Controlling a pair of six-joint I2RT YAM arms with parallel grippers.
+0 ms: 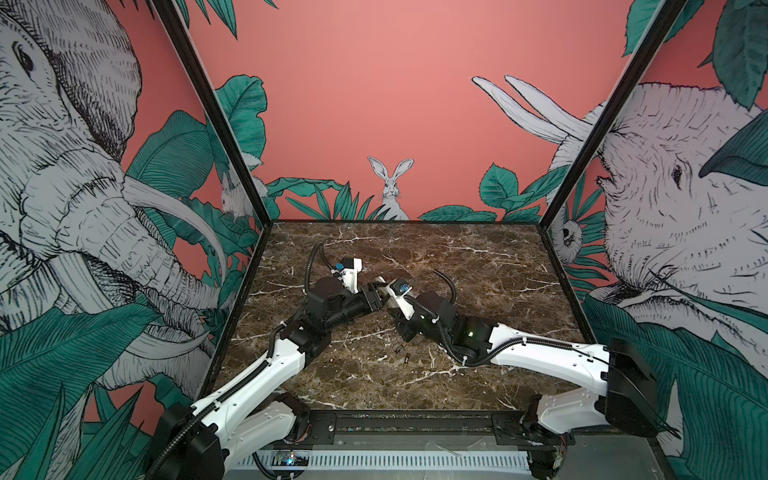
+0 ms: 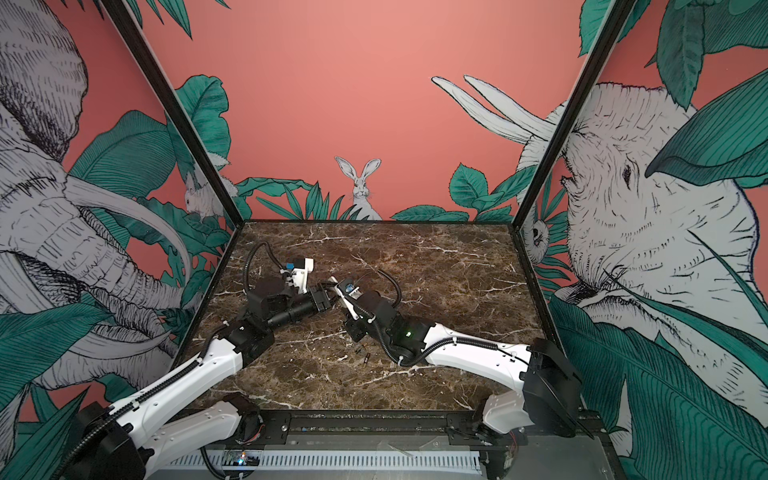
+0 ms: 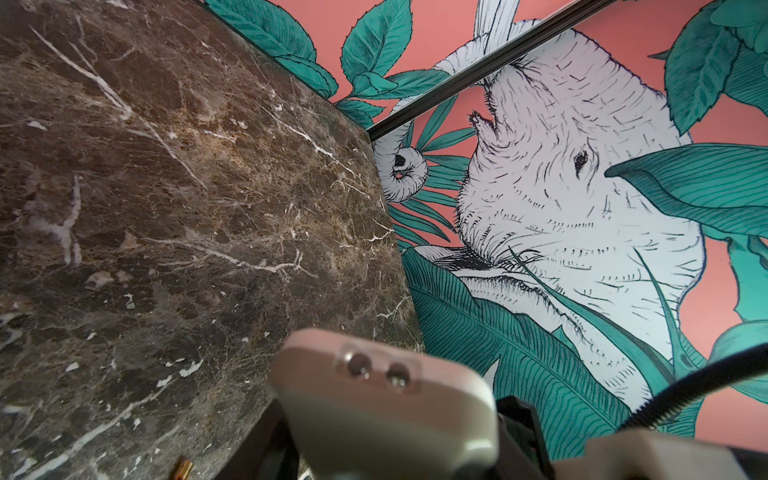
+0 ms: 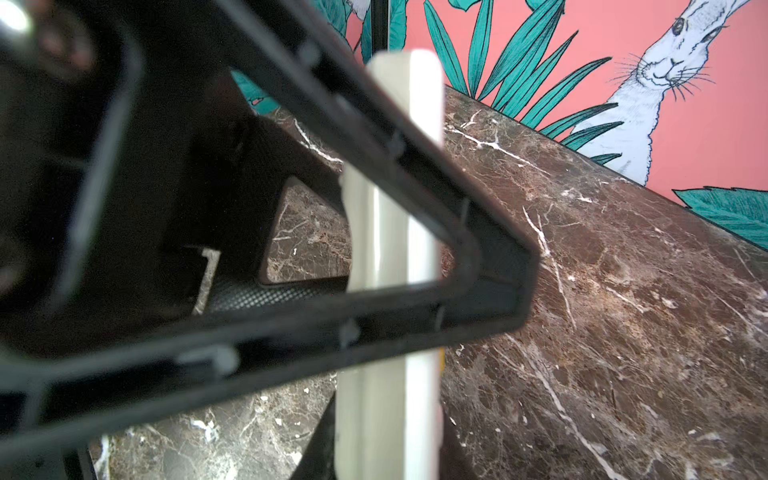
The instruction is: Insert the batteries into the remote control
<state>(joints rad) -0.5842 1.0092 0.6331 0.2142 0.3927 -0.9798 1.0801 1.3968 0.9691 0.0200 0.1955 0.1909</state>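
Remote control: held mid-scene over marble table; mostly hidden in both top views by arms & wrist cams; left gripper clamped on its sides, fingers cut off at frame edge; right gripper pinches its flat faces, only dark finger edges visible; batteries: loose on table, nearer the front than the grippers; tiny, details hard to make out.

Cream-white remote control, brown white-veined marble table
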